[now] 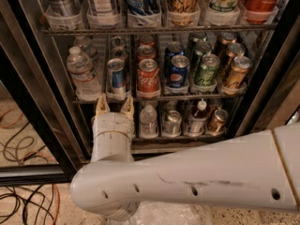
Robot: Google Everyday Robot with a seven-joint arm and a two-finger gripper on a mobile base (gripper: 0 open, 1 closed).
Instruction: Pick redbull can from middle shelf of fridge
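The redbull can, slim, blue and silver, stands at the front of the middle shelf of the fridge. It is between the water bottles and the red Coke can. My gripper is just below the redbull can, in front of the shelf's front edge. Its two tan fingertips point up, spread apart and empty. They do not touch the can.
A Pepsi can, a green can and bronze cans fill the shelf's right side. Tall cans stand on the rack above, small bottles and cans on the rack below. My white arm crosses the foreground. Cables lie on the floor at the left.
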